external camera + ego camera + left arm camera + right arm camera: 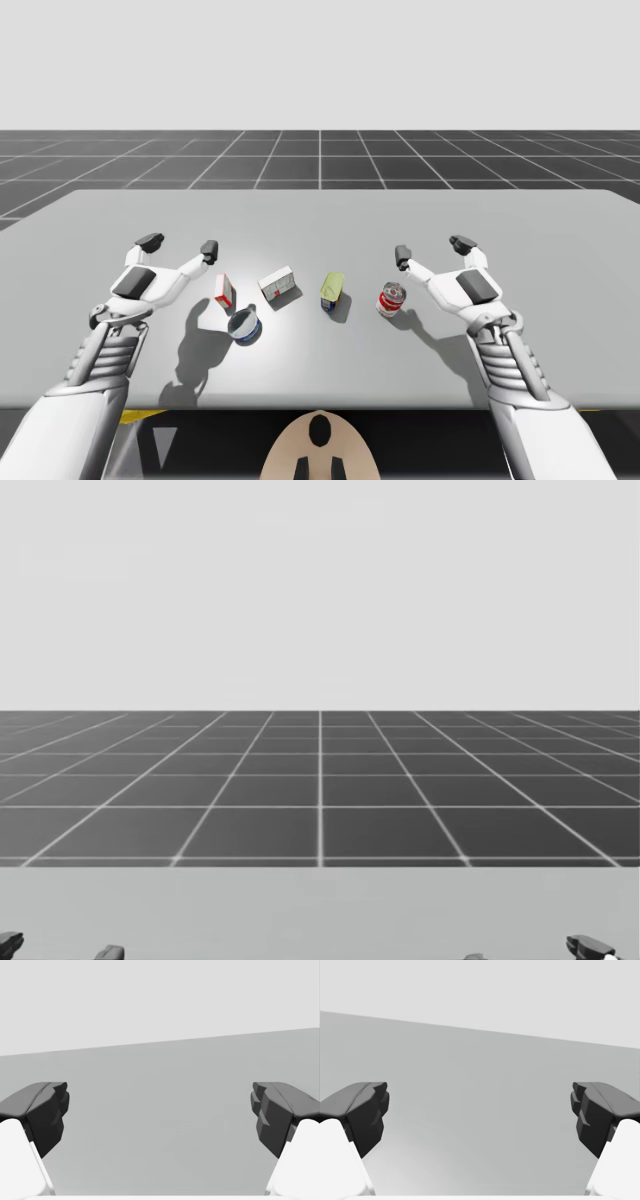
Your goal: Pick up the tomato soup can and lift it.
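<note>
The red and white tomato soup can [390, 299] stands upright on the grey table [520, 220], right of centre. My right gripper [431, 248] hovers open just behind and to the right of the can, apart from it. My left gripper [178, 246] is open too, held above the table's left side behind a small red and white box [225, 290]. In each wrist view the dark fingers [47, 1110] [367, 1110] stand wide apart with only bare table ahead. The fingertips [590, 946] of both grippers peek into the head view's lower edge.
A blue and white can [244, 325] lies near the front, left of centre. A white box [279, 285] and a yellow-green box [332, 291] sit between the left box and the soup can.
</note>
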